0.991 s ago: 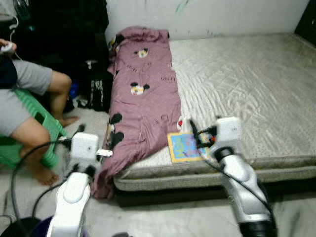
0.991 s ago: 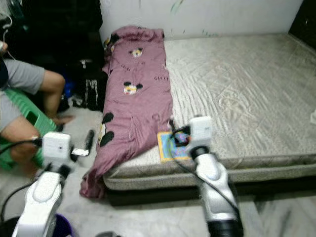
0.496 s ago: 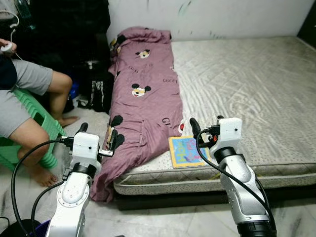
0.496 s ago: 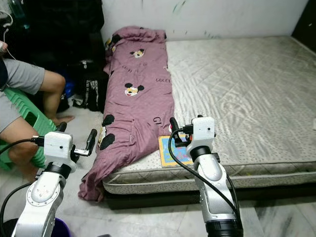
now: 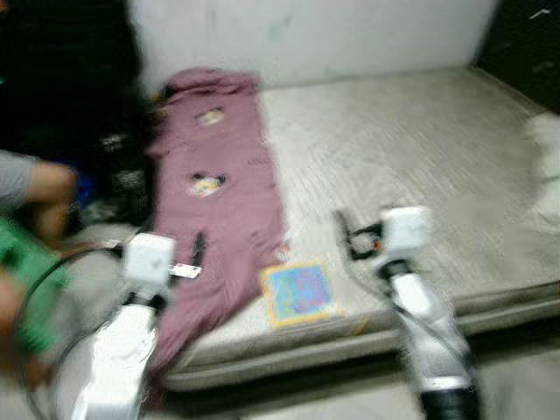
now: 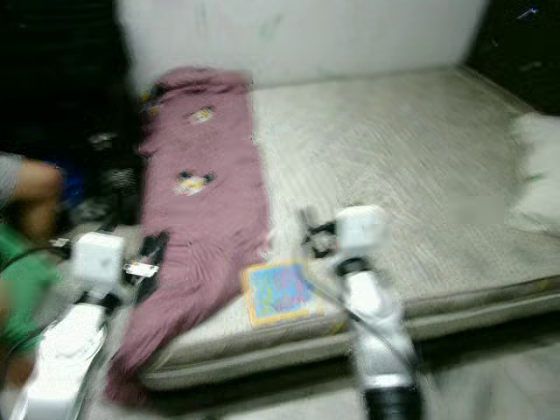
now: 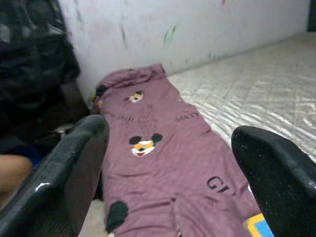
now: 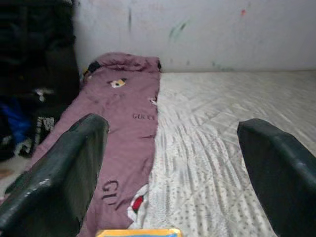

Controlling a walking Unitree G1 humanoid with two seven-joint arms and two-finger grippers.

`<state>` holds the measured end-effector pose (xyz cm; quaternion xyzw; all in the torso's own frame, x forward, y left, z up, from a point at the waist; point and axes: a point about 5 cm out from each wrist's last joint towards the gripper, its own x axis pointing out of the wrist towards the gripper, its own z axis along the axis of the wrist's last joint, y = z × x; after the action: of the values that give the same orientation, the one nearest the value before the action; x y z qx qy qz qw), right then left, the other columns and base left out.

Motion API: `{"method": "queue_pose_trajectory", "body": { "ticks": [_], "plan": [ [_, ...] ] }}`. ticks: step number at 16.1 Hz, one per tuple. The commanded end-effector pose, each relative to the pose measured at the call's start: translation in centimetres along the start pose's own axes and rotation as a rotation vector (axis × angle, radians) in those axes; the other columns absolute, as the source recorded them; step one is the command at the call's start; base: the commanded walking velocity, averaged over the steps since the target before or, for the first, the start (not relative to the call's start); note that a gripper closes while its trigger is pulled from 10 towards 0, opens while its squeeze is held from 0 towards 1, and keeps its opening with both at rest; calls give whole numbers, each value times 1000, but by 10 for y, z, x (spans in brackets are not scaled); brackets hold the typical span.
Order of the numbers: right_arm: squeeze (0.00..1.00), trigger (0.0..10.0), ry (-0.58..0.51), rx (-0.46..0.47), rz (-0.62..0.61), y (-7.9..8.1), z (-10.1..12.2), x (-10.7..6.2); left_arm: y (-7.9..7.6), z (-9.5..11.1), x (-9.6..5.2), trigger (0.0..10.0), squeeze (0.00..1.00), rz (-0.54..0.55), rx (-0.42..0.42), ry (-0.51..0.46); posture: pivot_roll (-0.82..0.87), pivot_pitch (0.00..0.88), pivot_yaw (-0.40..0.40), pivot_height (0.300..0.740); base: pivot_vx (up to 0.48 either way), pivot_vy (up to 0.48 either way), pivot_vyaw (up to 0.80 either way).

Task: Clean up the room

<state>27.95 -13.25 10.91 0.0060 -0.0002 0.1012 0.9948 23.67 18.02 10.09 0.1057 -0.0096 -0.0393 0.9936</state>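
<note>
1. Both your grippers are empty with fingers spread apart: the left gripper [image 5: 199,248] hangs over the near left edge of the bed, and the right gripper [image 5: 343,229] sits above the pale quilted mattress [image 5: 420,149].
2. The things to tidy lie on that mattress: a long mauve cartoon-mouse blanket [image 5: 214,201] runs along its left side and spills over the near corner, and a flat yellow-bordered blue picture book [image 5: 301,294] lies near the front edge, just beside the blanket and between your two arms.
3. The head views are blurred, so reaching now risks a missed or skewed grasp. Let the picture settle first.
4. A seated person's leg [image 5: 39,188] on a green plastic stool [image 5: 22,271] is close on your left; a wide left-arm swing could strike them.
5. Pulling the blanket could drag the book off the bed.
6. The blanket's print reads "GUCCI" in the right wrist view [image 8: 141,116]; the book's writing is unreadable.
</note>
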Motion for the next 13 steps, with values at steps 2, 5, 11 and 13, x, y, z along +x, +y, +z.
{"method": "queue_pose_trajectory", "body": {
  "ticks": [2,5,11,13],
  "plan": [
    [0,10000,-3,-13,-36,-12,1,-3,-7,3,3,10000,0,-11,8,-4,-125,0,18,740,139,0,0],
    [0,10000,2,-19,-30,-11,0,-2,-8,2,3,10000,0,-7,30,0,-118,0,16,740,0,0,0],
    [0,10000,8,-33,-21,-10,-1,-2,-10,1,4,10000,0,-8,22,3,-123,0,11,740,0,0,760],
    [0,10000,17,-29,-33,-12,-2,-1,-10,1,4,10000,0,-12,22,3,-123,0,8,740,0,0,0]
  ]
}}
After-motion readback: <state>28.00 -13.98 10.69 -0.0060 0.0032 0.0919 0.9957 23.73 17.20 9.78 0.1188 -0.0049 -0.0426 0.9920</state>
